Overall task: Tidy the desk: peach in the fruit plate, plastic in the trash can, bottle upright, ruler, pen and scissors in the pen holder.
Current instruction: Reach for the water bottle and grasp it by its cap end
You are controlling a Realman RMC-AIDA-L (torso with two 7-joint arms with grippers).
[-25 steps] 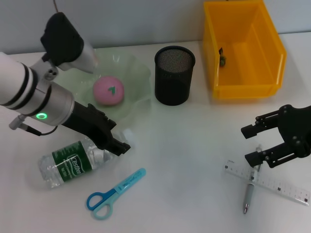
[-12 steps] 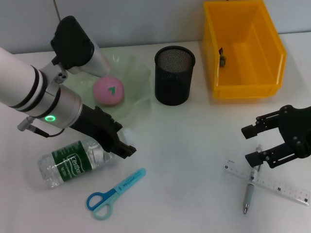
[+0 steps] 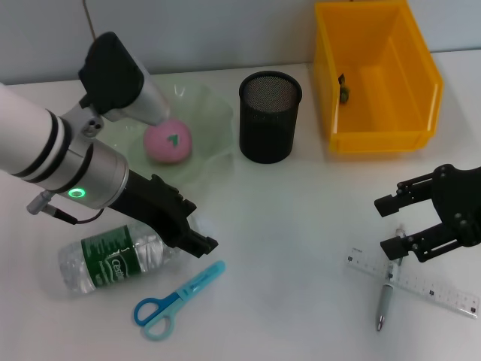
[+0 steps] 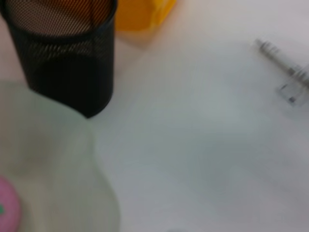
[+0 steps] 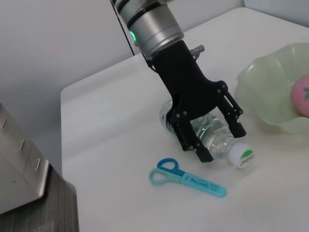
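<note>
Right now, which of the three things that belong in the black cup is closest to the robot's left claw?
The blue scissors. They lie just below the left gripper and the bottle, while the pen and ruler lie far off beside the right gripper.

— What's sitting on the desk?
— One bottle [image 3: 113, 259], one peach [image 3: 167, 141], one pair of scissors [image 3: 176, 300], one pen [image 3: 386, 294], one ruler [image 3: 432, 288].
— Containers?
— One plate [image 3: 210, 128], one mesh cup [image 3: 270, 116], one yellow bin [image 3: 376, 75].
</note>
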